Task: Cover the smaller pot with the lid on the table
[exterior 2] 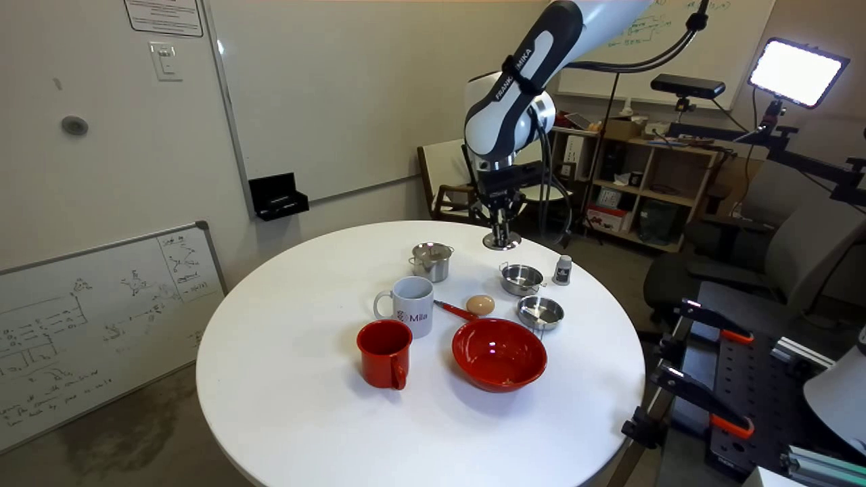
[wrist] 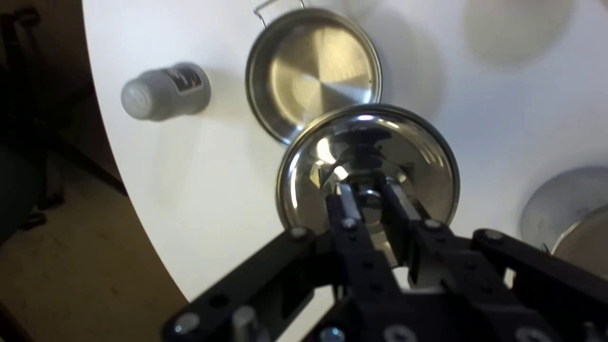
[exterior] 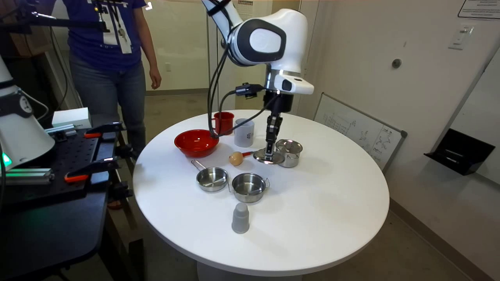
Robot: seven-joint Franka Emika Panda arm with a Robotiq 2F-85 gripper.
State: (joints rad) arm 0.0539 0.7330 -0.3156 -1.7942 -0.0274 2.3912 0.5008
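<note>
The lid is a shiny round steel disc (exterior: 278,158), also seen in an exterior view (exterior 2: 491,241) and in the wrist view (wrist: 422,156). My gripper (exterior: 268,156) points down and is shut on the lid's central knob, one finger on each side (wrist: 366,190). The lid hangs level above the table, apart from the pots. The bigger pot (exterior 2: 433,265), a tall steel one with side handles (exterior: 290,159), stands upright beside the lid. Only its rim and part of its side (wrist: 586,247) show at the wrist view's right edge.
The smaller, low two-handled steel pot (wrist: 313,71), a long-handled steel pan (exterior: 212,179) and a grey bottle (exterior: 240,218) stand nearby. A white mug (exterior 2: 414,304), red mug (exterior 2: 384,352), red bowl (exterior 2: 497,379), tan egg-like thing (exterior 2: 480,305) and red-handled utensil (exterior 2: 454,310) are also on the table.
</note>
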